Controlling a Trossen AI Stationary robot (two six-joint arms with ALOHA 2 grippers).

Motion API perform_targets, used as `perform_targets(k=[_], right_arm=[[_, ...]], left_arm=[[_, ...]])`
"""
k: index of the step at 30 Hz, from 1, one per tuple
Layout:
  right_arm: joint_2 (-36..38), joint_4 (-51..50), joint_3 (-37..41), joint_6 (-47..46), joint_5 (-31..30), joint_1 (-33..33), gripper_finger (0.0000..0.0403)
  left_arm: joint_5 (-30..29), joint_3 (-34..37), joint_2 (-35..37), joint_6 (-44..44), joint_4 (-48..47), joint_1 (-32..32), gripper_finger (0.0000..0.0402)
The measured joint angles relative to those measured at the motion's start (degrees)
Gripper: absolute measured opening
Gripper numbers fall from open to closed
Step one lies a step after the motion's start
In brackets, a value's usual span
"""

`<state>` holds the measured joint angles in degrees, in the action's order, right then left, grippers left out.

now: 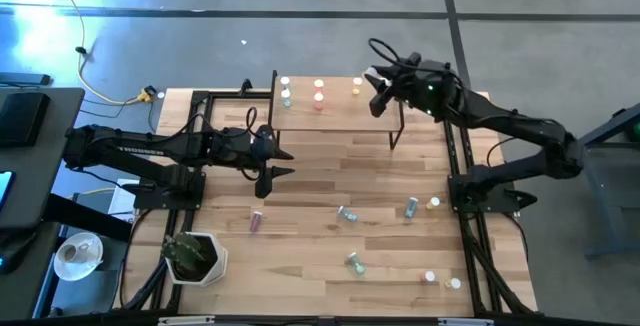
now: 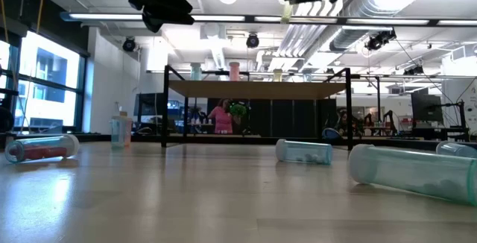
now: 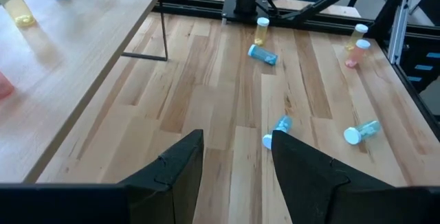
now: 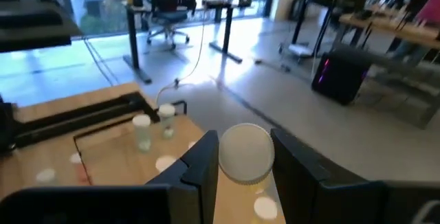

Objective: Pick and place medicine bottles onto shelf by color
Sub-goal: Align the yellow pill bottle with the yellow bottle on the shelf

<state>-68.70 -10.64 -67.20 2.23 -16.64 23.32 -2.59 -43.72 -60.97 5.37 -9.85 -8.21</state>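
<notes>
The right gripper (image 1: 378, 92) hangs above the shelf's (image 1: 340, 116) right end, its fingers clamped narrow on a yellow bottle (image 4: 245, 154), long axis vertical, white cap facing the wrist camera; other bottles (image 1: 319, 92) stand upright in a row along the shelf's far edge; the left gripper (image 3: 236, 157) hovers beside the shelf, jaws half spread and empty; more bottles (image 1: 347, 214) lie on their sides on the table (image 1: 310, 256).
</notes>
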Motion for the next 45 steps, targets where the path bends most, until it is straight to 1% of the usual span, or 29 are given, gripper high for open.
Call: perform_targets(k=[5,10,16,20,28,31,37,45], right_arm=[[-3.7,-1.2,0.0,-2.4,3.8,2.9,0.0099],[-8.2,-1.8,0.0,-4.5,8.4,3.9,0.0099],[-12.8,-4.0,0.0,-5.5,8.8,4.1,0.0099],[-14.5,-5.0,0.0,-6.3,8.8,4.2,0.0099],[-15.0,-9.0,0.0,-9.8,9.3,5.1,0.0099],[-15.0,-8.2,0.6,-10.2,11.3,5.2,0.0099],[-15.0,-8.4,1.7,-11.9,11.3,5.3,0.0099],[-15.1,-7.5,1.8,-11.4,11.3,5.6,0.0099]], left_arm=[[0.0,0.0,0.0,-0.5,0.0,0.0,0.0163],[0.0,0.0,0.0,-1.0,-0.2,0.0,0.0163],[0.0,0.0,0.0,-1.0,-1.1,0.0,0.0163],[0.0,0.0,0.0,-1.0,-1.1,0.0,0.0163],[-0.1,0.0,0.0,-1.0,-1.2,0.0,0.0163],[-0.2,0.0,0.0,-1.0,-1.2,0.0,0.0163],[-0.2,0.0,0.0,-1.0,-1.2,0.0,0.0163],[-0.2,0.0,0.0,-1.0,-1.2,0.0,0.0163]])
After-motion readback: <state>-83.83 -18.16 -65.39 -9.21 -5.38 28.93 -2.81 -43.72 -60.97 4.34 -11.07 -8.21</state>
